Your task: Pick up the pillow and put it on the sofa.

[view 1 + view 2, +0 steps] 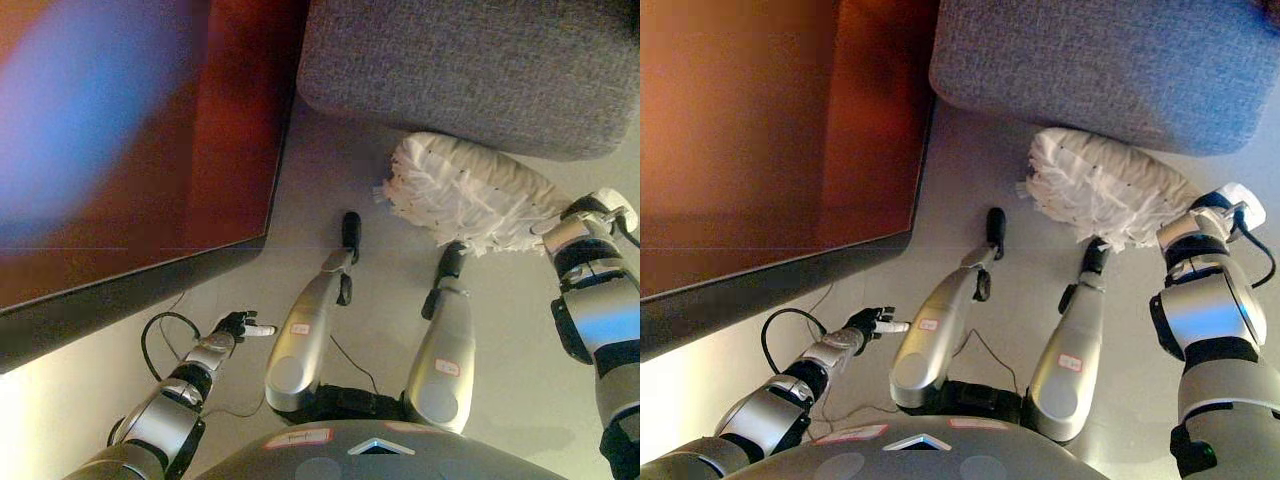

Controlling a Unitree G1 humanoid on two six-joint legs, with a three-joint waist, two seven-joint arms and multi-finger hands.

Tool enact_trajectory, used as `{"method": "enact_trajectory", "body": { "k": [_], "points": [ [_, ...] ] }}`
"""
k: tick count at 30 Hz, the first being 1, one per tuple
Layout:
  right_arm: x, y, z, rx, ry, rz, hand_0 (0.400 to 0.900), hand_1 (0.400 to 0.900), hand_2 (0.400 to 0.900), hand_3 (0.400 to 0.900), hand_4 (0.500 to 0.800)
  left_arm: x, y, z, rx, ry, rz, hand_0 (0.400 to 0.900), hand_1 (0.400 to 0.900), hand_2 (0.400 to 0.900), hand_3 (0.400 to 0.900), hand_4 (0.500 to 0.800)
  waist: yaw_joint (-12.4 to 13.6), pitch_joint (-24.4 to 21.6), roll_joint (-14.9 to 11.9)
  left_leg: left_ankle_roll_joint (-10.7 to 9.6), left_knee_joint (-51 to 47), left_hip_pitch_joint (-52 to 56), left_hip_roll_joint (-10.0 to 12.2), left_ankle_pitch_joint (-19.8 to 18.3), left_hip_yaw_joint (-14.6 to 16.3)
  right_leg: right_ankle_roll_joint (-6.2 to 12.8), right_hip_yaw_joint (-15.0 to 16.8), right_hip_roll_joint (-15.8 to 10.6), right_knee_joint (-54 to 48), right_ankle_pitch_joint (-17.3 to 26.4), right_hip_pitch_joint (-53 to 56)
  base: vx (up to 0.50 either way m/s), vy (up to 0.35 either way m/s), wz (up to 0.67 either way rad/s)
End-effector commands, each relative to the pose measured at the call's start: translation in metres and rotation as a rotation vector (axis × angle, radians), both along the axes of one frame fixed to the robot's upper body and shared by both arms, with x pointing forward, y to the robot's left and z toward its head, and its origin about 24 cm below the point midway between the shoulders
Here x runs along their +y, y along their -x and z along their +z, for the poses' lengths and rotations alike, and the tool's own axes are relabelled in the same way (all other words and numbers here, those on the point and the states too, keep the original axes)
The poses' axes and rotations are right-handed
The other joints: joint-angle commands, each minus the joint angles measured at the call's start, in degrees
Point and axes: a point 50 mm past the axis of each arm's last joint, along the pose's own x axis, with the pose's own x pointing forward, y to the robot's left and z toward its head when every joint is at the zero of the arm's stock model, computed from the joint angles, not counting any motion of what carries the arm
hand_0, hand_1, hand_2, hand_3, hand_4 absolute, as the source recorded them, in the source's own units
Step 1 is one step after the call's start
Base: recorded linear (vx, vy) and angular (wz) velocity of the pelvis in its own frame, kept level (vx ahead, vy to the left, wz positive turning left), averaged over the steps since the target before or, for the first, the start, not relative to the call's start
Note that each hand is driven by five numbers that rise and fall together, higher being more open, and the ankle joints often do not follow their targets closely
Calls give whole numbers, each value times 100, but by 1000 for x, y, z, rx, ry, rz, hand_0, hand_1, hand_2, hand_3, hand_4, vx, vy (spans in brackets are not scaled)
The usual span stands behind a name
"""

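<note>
A white pillow (pixel 465 190) with a fringed edge lies on the pale floor, right against the front of the grey sofa (pixel 470 70). My right arm comes in from the right, and its wrist (pixel 1196 228) meets the pillow's right end. The hand itself is in view at the pillow's edge. Low on the left, my left hand (pixel 238 325) hangs over the floor, far from the pillow. Its fingers are relaxed and hold nothing.
A large red-brown tabletop (pixel 790 150) with a dark edge fills the left side, close to the sofa's left corner. No strip of floor shows between the table and the sofa.
</note>
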Motion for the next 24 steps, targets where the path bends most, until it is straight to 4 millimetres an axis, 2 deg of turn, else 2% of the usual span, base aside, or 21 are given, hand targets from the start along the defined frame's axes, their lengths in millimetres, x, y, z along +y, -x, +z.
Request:
{"method": "enact_trajectory", "body": {
  "k": [1,5,10,11,20,24],
  "points": [
    [-39,4,68,-57,189,-70,900,900,900,900,800,21,25,-7,91,-68,60,900,900,900,900,800,161,195,244,-184,1051,-551,176,-689,-232,-439,-93,-57,337,-358,-84,2,7,18],
    [-36,-2,80,-74,202,-52,900,900,900,900,800,20,28,-8,96,-63,56,900,900,900,900,800,241,195,390,-115,1180,-727,129,-729,-258,-532,-118,-24,833,-490,-556,10,-10,19],
    [-36,-7,100,-131,222,-48,900,900,900,900,800,23,41,-11,118,-50,47,900,900,900,900,800,346,195,576,-22,1390,-1000,37,-785,-321,-635,-114,15,1440,-685,-1090,38,-23,16],
    [-36,-8,104,-143,224,-50,900,900,900,900,800,25,48,-13,127,-48,41,900,900,900,900,800,344,195,588,-36,1523,-987,-13,-979,-334,-606,-54,-10,1676,-928,-1139,98,-35,16],
    [-29,-19,157,-213,262,-25,900,900,900,900,800,32,70,-14,133,-19,26,900,900,900,900,800,545,195,887,58,1902,-1584,-187,-1020,-383,-714,34,-50,2593,-1218,-1971,6,-10,10],
    [-24,-24,168,-217,247,2,900,900,900,900,800,32,77,-14,129,-9,18,900,900,900,900,800,598,195,985,71,2053,-1799,-233,-1044,-383,-747,105,-65,2876,-1292,-2252,-13,14,5]
  ]
}}
